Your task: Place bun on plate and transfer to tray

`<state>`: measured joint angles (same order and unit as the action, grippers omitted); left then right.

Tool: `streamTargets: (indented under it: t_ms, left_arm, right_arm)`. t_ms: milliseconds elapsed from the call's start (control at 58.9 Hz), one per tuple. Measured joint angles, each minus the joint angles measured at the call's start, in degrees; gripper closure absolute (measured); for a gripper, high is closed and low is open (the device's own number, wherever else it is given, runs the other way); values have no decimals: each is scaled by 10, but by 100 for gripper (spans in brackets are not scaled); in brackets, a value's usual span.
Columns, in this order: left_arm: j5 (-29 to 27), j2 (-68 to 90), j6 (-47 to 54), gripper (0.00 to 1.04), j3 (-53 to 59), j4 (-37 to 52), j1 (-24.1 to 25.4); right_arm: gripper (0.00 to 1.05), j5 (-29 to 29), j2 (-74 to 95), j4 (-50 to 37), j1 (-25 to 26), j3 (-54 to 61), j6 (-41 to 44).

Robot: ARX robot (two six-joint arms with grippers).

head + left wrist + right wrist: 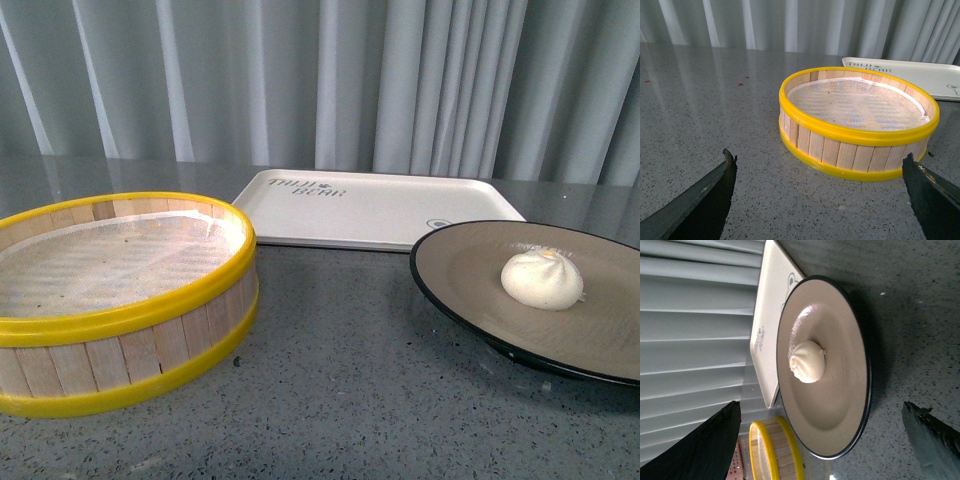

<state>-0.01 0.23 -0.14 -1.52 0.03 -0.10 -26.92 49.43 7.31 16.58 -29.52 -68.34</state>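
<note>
The white pleated bun sits on the beige plate with a black rim, at the right of the grey table. It also shows in the right wrist view, on the plate. The cream tray with lettering lies behind, touching or just behind the plate; it also shows in the left wrist view and the right wrist view. Neither arm shows in the front view. My left gripper is open and empty, facing the steamer basket. My right gripper is open and empty, facing the plate's near rim.
A round wooden steamer basket with yellow rims and a white liner stands at the left; it also shows in the left wrist view and the right wrist view. Grey pleated curtains close off the back.
</note>
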Motion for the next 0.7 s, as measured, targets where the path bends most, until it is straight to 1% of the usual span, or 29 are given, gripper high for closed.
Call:
streamTargets:
  t_ms: [102,221,561,697]
  left_arm:
    - [0,0,0,7,0,0,0]
    - [0,0,0,7,0,0,0]
    - [0,0,0,7,0,0,0]
    - [0,0,0,7,0,0,0]
  right_arm:
    - [8,-2,41,-20,6,2,0]
    - [8,-7,81,-47,1,2,0]
    - [8,-21,173,-130,-48,3,-7]
    - [8,-38,197,-170,-61,12,-11]
